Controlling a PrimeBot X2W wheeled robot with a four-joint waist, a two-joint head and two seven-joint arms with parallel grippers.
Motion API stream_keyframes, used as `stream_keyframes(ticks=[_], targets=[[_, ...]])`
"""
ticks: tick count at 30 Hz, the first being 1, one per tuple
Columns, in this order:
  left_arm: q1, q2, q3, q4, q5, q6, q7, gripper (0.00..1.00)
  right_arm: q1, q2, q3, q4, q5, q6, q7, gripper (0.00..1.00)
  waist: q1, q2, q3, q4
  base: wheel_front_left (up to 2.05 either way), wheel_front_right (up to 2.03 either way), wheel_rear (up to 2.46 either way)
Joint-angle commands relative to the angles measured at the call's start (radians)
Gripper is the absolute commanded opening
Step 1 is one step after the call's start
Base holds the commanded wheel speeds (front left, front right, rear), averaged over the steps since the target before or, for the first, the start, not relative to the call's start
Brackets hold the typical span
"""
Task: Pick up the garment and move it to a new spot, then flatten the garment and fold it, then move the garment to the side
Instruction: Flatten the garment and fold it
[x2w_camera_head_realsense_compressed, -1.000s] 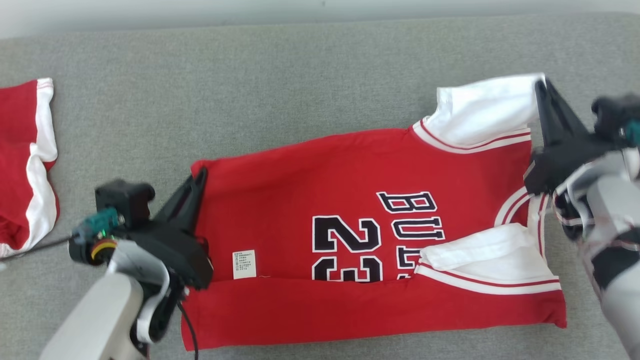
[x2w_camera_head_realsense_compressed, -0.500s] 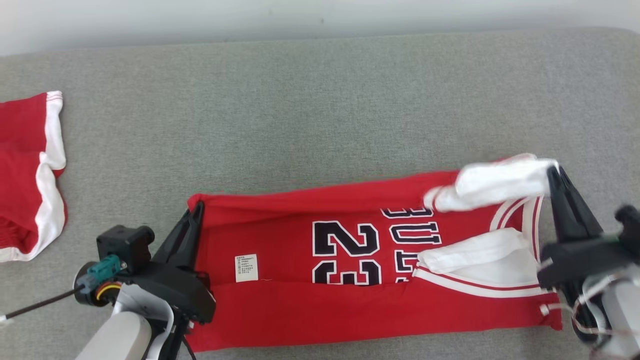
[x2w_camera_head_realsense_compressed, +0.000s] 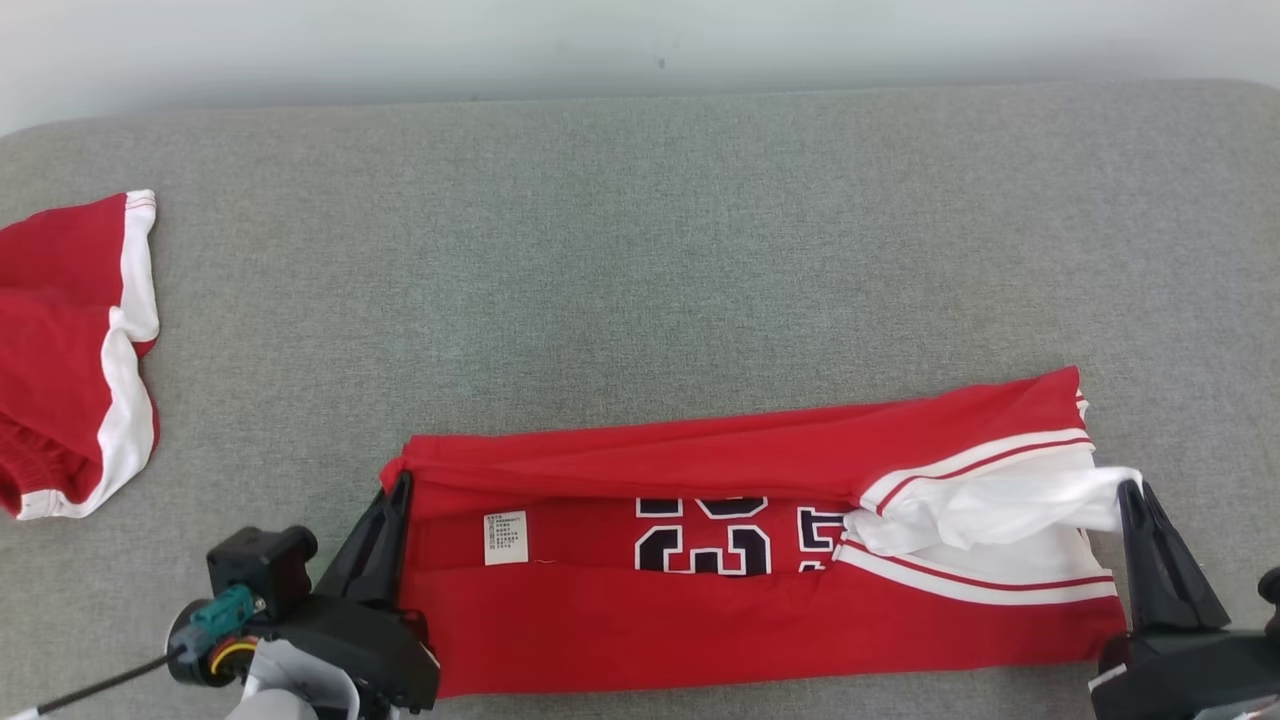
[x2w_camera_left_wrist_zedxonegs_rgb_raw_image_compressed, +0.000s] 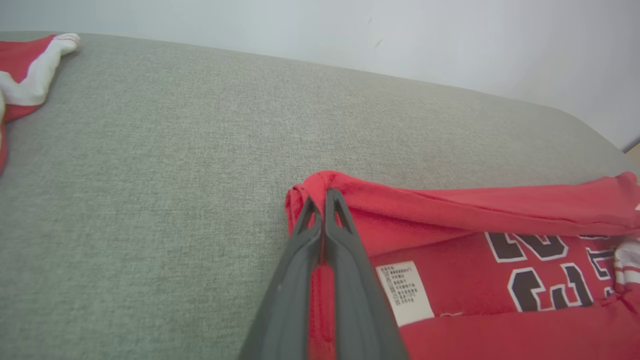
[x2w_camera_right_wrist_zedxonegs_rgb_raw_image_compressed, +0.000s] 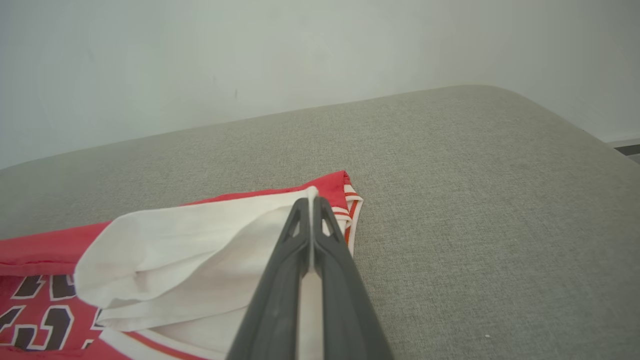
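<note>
The left gripper (x2w_camera_head_realsense_compressed: 401, 482) pinches a corner of the shirt (x2w_camera_head_realsense_compressed: 700, 620) at its tips. The right gripper (x2w_camera_head_realsense_compressed: 1131, 488) pinches the white sleeve (x2w_camera_head_realsense_compressed: 1000, 500).

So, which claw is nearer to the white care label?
Left. The left claw grips the jersey beside the label; the right claw holds the far white sleeve.

Grey fabric cushion (x2w_camera_head_realsense_compressed: 640, 260) lying below a pale wall (x2w_camera_head_realsense_compressed: 400, 40)
The cushion is spreading from 9 to 3 o'clock, its rounded corners are dipping at 10 and 2 o'clock, the plain wall is running along 12 o'clock; even light is falling.
</note>
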Motion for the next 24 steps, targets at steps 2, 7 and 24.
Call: stream_keyframes(ticks=[2,7,24], targets=[[0.019,-0.005,0.002,0.007,0.012,0.005,-0.024,0.89,0.027,0.012,-0.018,-0.016,-0.015,0.000,0.008,0.46,0.0001,0.0000,-0.007,0.002,0.00,0.00,0.00],[0.050,-0.016,0.020,0.008,0.022,0.013,-0.064,1.00,0.059,0.024,-0.045,-0.039,-0.027,0.000,0.018,1.00,0.0001,0.0000,-0.034,0.006,0.00,0.00,0.00],[0.217,-0.077,0.266,-0.183,0.253,0.045,-0.090,1.00,0.045,0.026,-0.101,0.010,-0.062,0.000,0.144,1.00,0.0001,0.0000,-0.124,0.051,0.00,0.00,0.00]])
